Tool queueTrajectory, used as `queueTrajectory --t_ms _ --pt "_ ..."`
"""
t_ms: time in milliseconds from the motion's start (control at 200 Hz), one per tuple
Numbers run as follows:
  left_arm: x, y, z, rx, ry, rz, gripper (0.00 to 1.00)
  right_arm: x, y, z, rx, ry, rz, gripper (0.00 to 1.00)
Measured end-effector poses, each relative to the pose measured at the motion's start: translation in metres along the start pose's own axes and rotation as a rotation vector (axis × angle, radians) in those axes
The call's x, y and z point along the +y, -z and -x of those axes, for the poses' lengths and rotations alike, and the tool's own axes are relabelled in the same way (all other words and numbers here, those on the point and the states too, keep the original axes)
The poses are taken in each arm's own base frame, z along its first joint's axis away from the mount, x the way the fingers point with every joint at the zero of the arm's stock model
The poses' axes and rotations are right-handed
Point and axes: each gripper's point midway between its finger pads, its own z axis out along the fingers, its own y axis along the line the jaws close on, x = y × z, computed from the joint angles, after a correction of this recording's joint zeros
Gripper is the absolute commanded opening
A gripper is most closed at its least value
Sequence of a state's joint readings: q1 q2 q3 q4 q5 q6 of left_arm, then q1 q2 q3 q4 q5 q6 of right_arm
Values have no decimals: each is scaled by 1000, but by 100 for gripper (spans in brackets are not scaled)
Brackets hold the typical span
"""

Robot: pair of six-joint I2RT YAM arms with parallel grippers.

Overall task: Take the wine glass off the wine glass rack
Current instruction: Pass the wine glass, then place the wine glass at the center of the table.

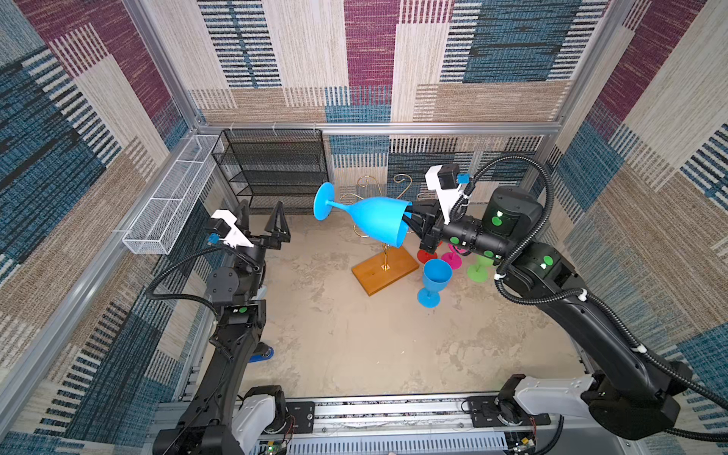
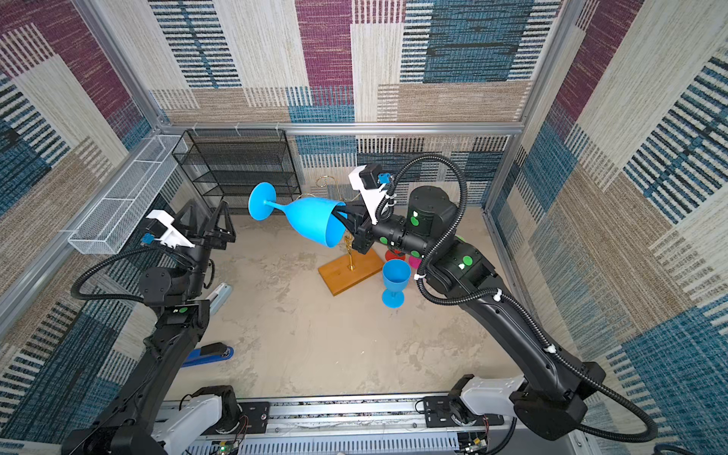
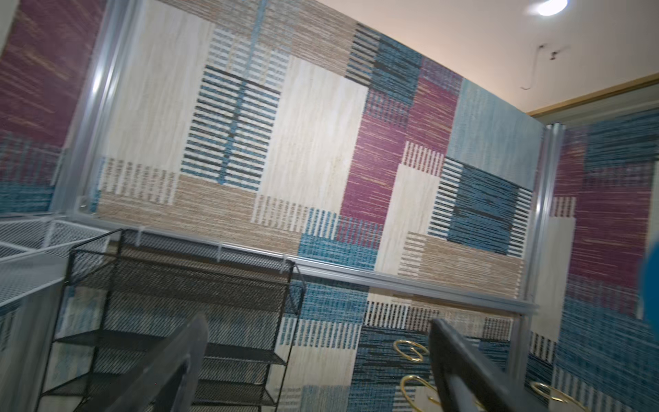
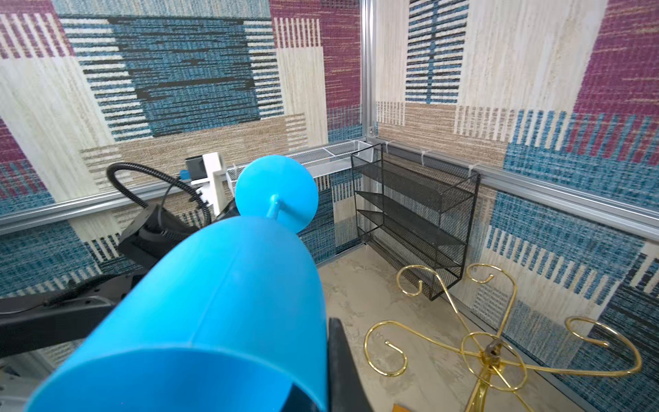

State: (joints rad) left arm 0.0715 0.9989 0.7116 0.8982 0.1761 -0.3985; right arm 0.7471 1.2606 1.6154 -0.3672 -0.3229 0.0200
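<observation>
Reaching out over the far side of the table (image 1: 354,354), the right arm (image 1: 559,291) has its elbow high and its forearm about level, the wrist turned toward the left arm (image 1: 232,354); that one stands raised near the side wall, its wrist tipped up at the back wall. The rack (image 4: 488,351) stands on its wooden base near the middle of the table, and the curled arms that show in the right wrist view carry nothing. The wine glass (image 1: 374,220) is off it; it hangs in the air above the rack, lying on its side, foot toward the left arm and mouth toward the right gripper (image 1: 411,220). It looks like moulded blue plastic; probably light, stiff and rather slick, with the thin stem its weakest part. Taken at the rim, as now, the long body could swivel in the grip; the bowl wall is likely the safer place to hold. The right gripper is clamped on the rim, one finger (image 4: 338,360) outside the bowl and the other inside. The left gripper (image 1: 262,208) is spread wide and holds nothing.
</observation>
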Motion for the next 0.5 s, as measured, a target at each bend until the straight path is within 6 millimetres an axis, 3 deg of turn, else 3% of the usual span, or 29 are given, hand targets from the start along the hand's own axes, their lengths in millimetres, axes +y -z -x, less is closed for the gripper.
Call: queueTrajectory --t_ms 115,346,501 --pt "7 1 -5 29 17 20 98 19 -1 -29 97 -3 15 0" --pt "18 6 -14 70 2 57 98 44 -7 -138 480 -30 -6 0" --pt "24 8 -17 85 -16 75 98 30 8 -195 715 -75 -117 0"
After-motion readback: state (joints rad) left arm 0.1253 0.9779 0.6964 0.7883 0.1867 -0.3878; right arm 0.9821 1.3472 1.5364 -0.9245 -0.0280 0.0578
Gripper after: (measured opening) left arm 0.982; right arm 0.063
